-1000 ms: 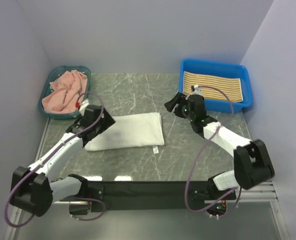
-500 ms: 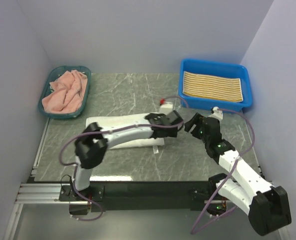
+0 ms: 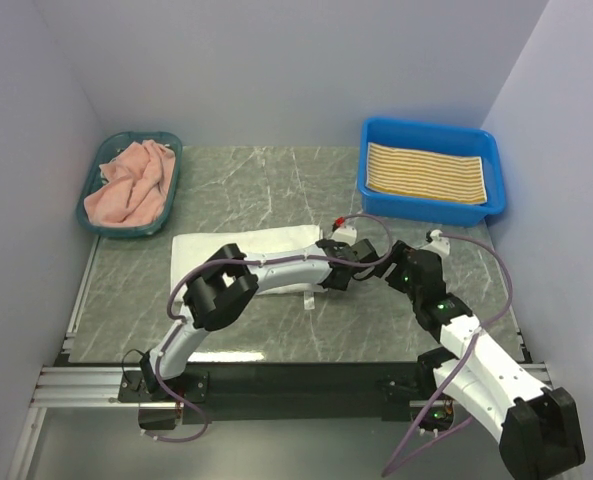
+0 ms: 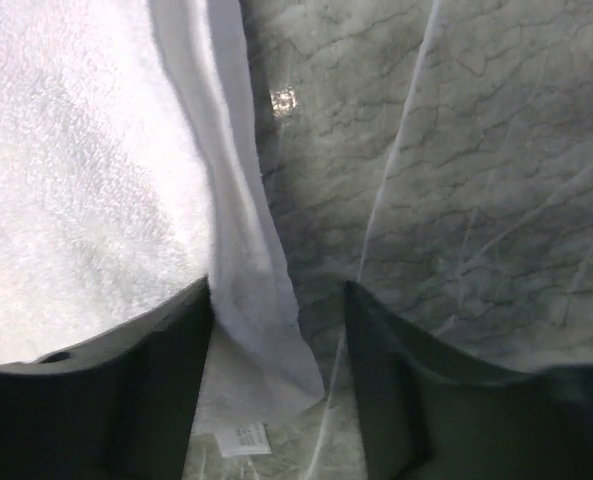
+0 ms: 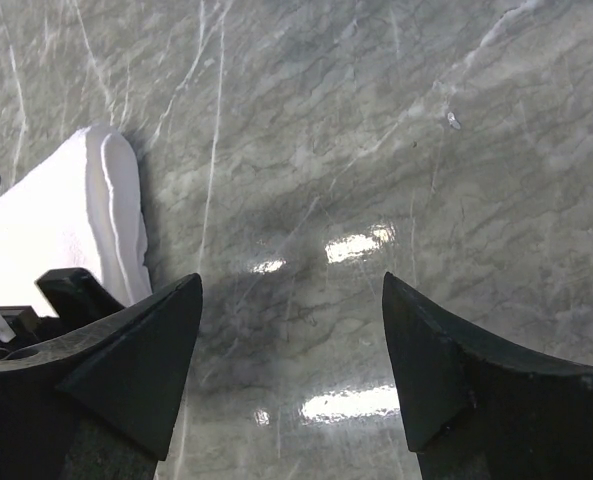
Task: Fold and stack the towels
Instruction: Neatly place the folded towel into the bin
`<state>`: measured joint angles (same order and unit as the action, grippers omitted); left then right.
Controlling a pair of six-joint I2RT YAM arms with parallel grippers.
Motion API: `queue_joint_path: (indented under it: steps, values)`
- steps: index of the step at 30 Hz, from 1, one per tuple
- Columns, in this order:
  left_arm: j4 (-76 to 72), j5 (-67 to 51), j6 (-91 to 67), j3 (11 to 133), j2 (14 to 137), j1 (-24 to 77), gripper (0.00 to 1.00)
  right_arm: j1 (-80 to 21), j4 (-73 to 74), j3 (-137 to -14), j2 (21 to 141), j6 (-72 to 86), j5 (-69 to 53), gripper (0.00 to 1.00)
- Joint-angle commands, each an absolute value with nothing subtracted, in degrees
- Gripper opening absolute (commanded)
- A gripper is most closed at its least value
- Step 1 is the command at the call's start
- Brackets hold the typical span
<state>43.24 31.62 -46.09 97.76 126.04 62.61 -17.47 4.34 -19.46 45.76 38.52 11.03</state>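
A folded white towel (image 3: pixel 266 245) lies flat on the marble table. My left arm reaches across it, and the left gripper (image 3: pixel 328 272) is at the towel's right edge. In the left wrist view the left gripper (image 4: pixel 276 290) is open, with the white towel's (image 4: pixel 76 180) edge strip and a small label (image 4: pixel 241 437) between its fingers. My right gripper (image 3: pixel 381 268) hovers just right of that edge. It stands open (image 5: pixel 291 285) over bare marble, the white towel's (image 5: pixel 86 200) end to its left. A salmon pink towel (image 3: pixel 128 185) is bunched up at the back left. A folded yellow-and-white striped towel (image 3: pixel 426 172) lies at the back right.
The pink towel sits in a teal basket (image 3: pixel 88 215) at the back left corner. The striped one rests in a blue bin (image 3: pixel 431 128) at the back right. Grey walls close in on both sides. The two grippers are close together.
My left arm swung from the towel's left side across to its right edge, and its jaws narrowed. My right arm pulled back from the blue bin to beside the towel.
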Motion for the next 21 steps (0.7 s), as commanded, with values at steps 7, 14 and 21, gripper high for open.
queue_joint_path:
  steps: [7, 14, 21]
  values:
    - [37.54, 28.74, -48.6, 88.52, 122.97, 62.58, 0.01, -16.88, 0.09, -20.74, 49.91, 38.4, 5.81, 0.78]
    - [26.73, 25.84, -45.0, 79.55, 109.27, 62.23, 0.01, -15.73, -9.3, -25.66, 63.61, 42.18, -13.34, 0.85]
    - [22.24, 22.85, -42.37, 76.2, 105.65, 61.44, 0.01, -18.1, -20.47, -30.67, 79.42, 50.18, -25.3, 0.86]
